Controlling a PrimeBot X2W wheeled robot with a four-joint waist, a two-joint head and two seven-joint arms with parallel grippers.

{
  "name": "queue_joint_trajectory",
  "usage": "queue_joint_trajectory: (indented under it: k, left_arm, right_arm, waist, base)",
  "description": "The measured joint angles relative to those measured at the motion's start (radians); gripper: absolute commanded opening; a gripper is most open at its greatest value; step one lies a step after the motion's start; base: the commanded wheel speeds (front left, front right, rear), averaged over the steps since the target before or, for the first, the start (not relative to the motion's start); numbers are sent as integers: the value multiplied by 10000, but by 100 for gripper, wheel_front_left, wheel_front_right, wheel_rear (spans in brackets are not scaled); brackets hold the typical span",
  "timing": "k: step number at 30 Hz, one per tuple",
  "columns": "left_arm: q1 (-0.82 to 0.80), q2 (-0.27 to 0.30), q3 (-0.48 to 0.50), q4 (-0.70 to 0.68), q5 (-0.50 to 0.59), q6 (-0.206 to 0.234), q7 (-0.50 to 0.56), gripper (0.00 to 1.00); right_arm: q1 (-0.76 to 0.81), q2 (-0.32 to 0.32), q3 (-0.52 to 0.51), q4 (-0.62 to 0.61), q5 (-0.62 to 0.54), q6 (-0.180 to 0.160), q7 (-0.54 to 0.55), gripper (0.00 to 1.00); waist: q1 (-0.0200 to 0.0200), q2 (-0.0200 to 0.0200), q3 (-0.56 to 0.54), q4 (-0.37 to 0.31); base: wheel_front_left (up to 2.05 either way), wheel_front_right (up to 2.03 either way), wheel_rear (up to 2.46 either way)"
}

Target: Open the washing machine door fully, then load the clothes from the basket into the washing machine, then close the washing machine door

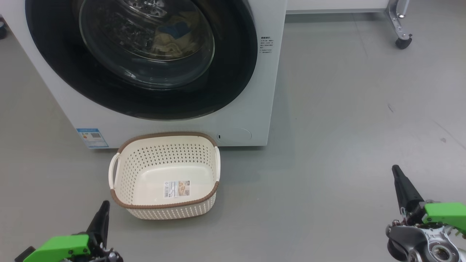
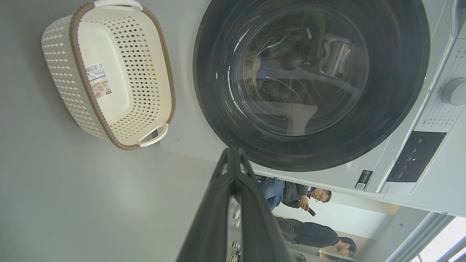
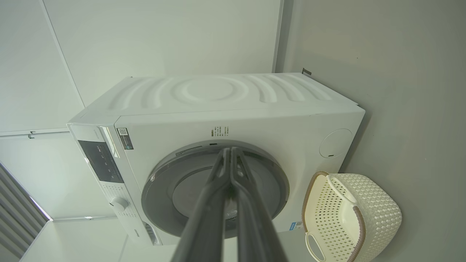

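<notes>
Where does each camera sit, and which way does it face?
Head view: from the head, down at the cream perforated plastic basket and white washing machine; left gripper and right gripper at lower corners.
Left wrist view: along its shut fingers toward the round black-rimmed glass door.
Right wrist view: along its shut fingers, facing the machine's front.
Shared: all show basket, door.
</notes>
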Motion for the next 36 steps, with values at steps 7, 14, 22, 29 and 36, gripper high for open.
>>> queue_joint_trajectory:
  k: [7,14,22,29,36]
  left_arm:
    - [0,0,0,0,0,0,0,0]
    - [-1,0,0,0,0,0,0,0]
    - [-1,-2,2,0,0,0,0,0]
    - [-1,-2,2,0,0,0,0,0]
    - [-1,-2,2,0,0,0,0,0]
  right_arm:
    - [-1,4,-27,6,-2,0,10,0]
    - [-2,12,-44,6,-2,0,12,0]
    - [-4,33,-71,8,-4,0,13,0]
    - [-10,42,-94,8,-17,0,13,0]
    - [-12,48,-109,8,-17,0,46,0]
  waist:
    - [0,0,0,0]
    - [0,0,0,0]
    - [0,0,0,0]
    - [0,0,0,0]
    - [0,0,0,0]
  base:
    - [0,0,0]
    - [0,0,0]
    - [0,0,0]
    - [0,0,0]
    - [0,0,0]
